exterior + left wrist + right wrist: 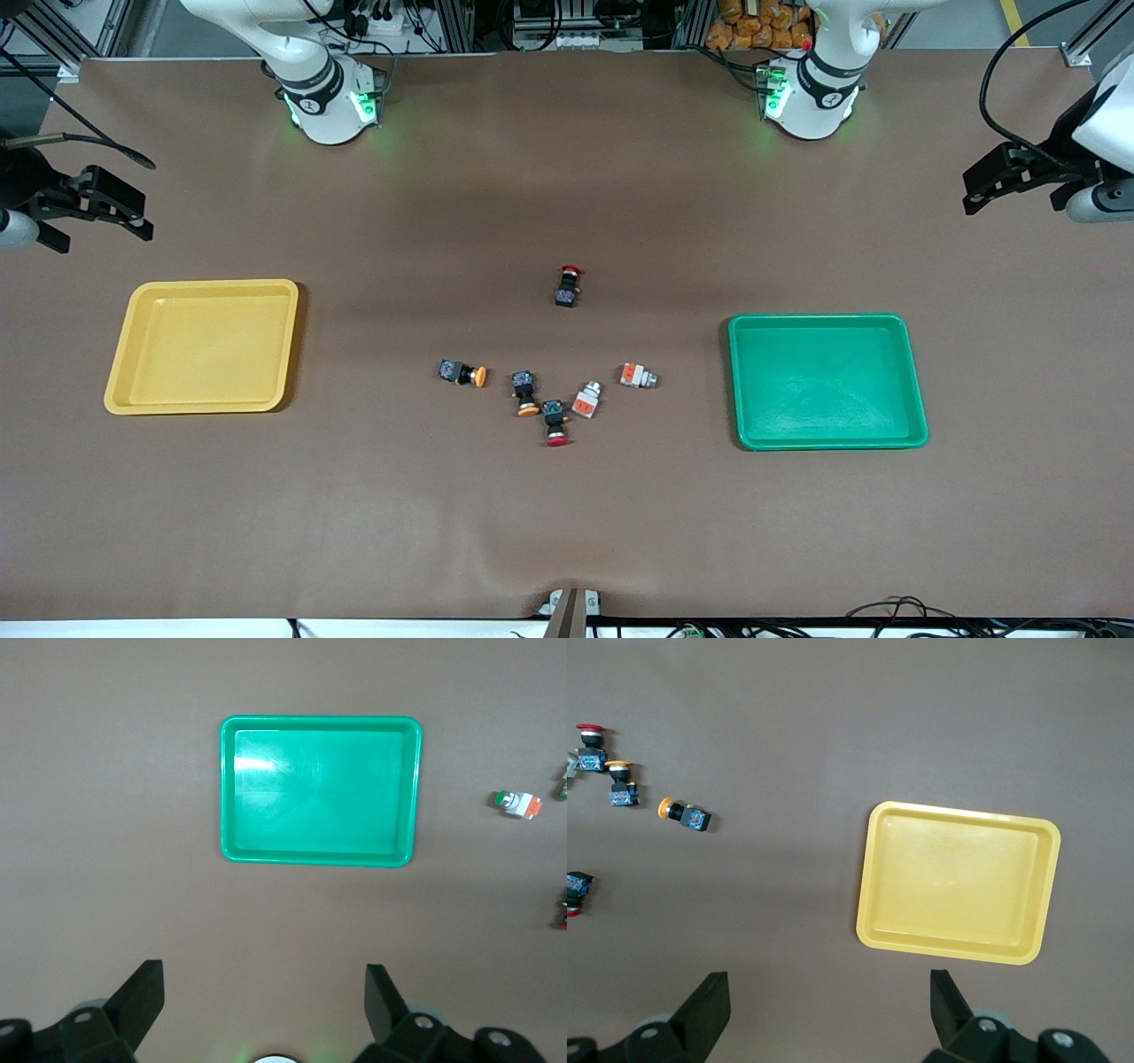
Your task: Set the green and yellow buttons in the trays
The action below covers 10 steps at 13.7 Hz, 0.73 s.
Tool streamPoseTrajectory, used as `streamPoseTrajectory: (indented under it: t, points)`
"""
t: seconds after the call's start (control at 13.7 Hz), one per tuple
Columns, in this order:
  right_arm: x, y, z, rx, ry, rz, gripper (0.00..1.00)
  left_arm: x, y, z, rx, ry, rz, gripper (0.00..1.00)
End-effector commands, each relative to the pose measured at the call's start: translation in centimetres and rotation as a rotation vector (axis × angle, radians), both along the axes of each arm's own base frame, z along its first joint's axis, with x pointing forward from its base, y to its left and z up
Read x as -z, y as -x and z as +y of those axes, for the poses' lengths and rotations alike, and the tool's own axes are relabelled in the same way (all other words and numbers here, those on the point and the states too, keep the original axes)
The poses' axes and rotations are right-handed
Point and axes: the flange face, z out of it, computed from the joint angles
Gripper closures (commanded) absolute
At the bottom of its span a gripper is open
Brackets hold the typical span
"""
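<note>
My left gripper [264,992] hangs in the air at the left arm's end of the table, fingers spread wide and holding nothing. It is over bare brown tabletop [567,514], with the shallow green plastic tray [917,390] with rounded corners and a raised rim ahead of it in the left wrist view [408,793].

My right gripper [829,997] hangs likewise at the right arm's end of the table, fingers released and apart, nothing between them. The shallow yellow plastic tray [124,372] of the same shape lies on the table there, also seen from the right wrist [1050,895]. Both trays hold nothing. Both arms wait.

All buttons lie on the table between the two trays, well apart from either.
- Black-bodied button with a round yellow-orange cap [462,372], lying on its side, the one closest to the yellow tray.
- Second black-bodied yellow-capped button [524,393], just beside the first, toward the green tray.
- Black-bodied button with a red cap [555,422], just beside the second yellow-capped one and nearest to the front camera of the group.
- White-and-orange button with a silvery end [586,400], just beside the red-capped one.
- Second white-and-orange button with a silvery end [638,377], the one closest to the green tray; the left wrist view shows a green tip on it [517,804].
- Another red-capped black button [569,287], alone, farther from the front camera than the cluster.
</note>
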Motion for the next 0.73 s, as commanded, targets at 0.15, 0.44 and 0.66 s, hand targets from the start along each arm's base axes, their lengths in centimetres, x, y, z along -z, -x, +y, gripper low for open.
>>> streamPoseTrajectory:
  t: [0.15, 0.44, 0.66]
  points:
    - [-0.2, 0.1, 0.2, 0.095, -0.022, 0.025, 0.0, -0.7, 0.4, -0.1, -0.002, 0.01, 0.009, 0.0]
    - [-0.1, 0.0, -0.1, 0.098, -0.022, 0.025, 0.0, 0.2, -0.2, -0.2, 0.005, 0.016, 0.027, 0.0]
    - [0.0, 0.0, -0.3, 0.104, -0.022, 0.03, 0.0, 1.1, -0.4, -1.0, 0.02, 0.015, 0.045, 0.0]
